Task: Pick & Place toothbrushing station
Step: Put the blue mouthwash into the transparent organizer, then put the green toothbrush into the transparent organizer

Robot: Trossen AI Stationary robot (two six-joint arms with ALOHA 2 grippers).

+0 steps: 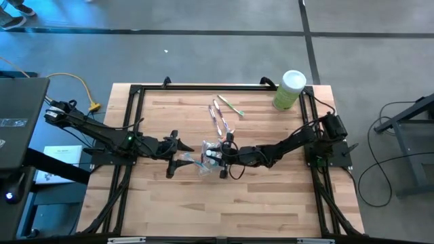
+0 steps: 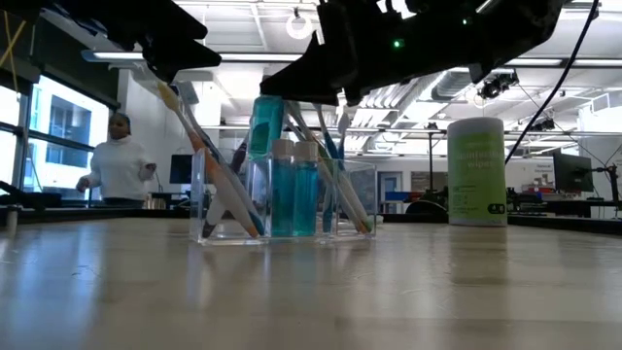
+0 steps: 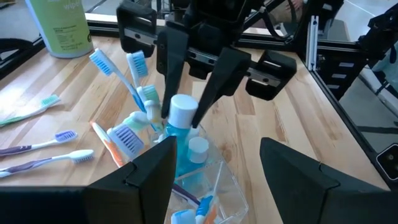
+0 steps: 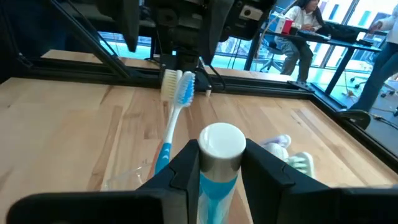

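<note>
A clear plastic cup [image 2: 282,199] stands on its base mid-table, holding several toothbrushes [image 3: 134,87] and teal tubes with white caps [image 2: 294,185]. My right gripper [image 1: 220,157] hovers over it from the table's right, shut on another teal-and-white toothpaste tube [image 3: 179,134], whose lower end is at the cup's mouth. My left gripper [image 1: 178,157] is open just left of and above the cup [image 3: 211,186] and touches nothing. Three loose toothbrushes [image 1: 220,115] lie flat on the table behind the cup. My right gripper pinches the toothpaste tube between its two fingers by the white cap [image 4: 221,142]. The fingers reach in nearly level from the table's right, lying across the tube. The tube stands upright, cap up. Its teal body [image 3: 177,146] drops into the cup's mouth, and my left finger hides its end.
A light-green canister with a white lid [image 1: 290,89] stands at the far right corner. A black frame [image 1: 135,91] borders the table. Bare wood lies near the front edge. A person [image 2: 117,160] is in the room beyond the table.
</note>
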